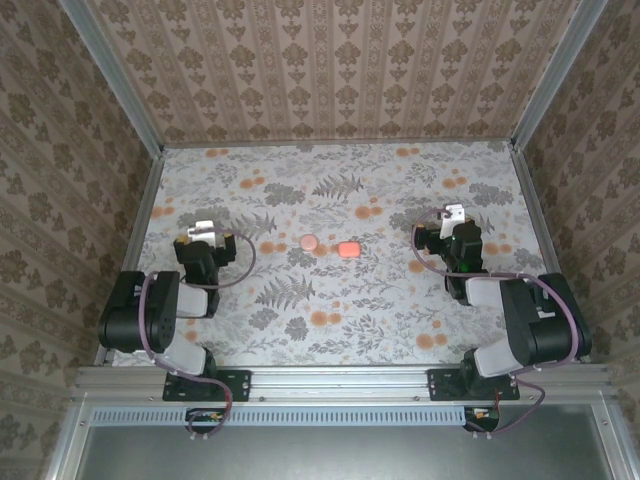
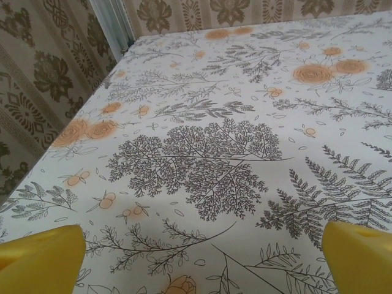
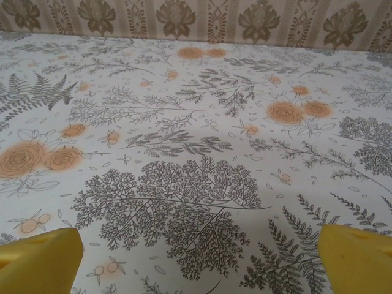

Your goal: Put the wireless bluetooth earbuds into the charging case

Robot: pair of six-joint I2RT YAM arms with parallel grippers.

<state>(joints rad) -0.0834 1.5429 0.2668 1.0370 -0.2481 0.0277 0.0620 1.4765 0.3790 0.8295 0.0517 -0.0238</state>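
Observation:
A pink round disc [image 1: 310, 242] and a pink rounded square [image 1: 349, 249] lie side by side at mid-table; I cannot tell which of them is the charging case. The wireless bluetooth earbuds are out of view. My left gripper [image 1: 206, 229] rests low at the left, well apart from the disc. In the left wrist view it [image 2: 202, 263] is open, its yellow fingertips [image 2: 43, 257] wide over bare cloth. My right gripper [image 1: 453, 213] sits at the right, apart from the square. In the right wrist view it [image 3: 199, 263] is also open, with nothing between its fingertips [image 3: 355, 260].
A floral cloth [image 1: 340, 320] covers the table. Patterned walls and metal posts [image 1: 110, 75] close in the left, right and far sides. The left wall's corner post [image 2: 113, 24] stands well away from the left gripper.

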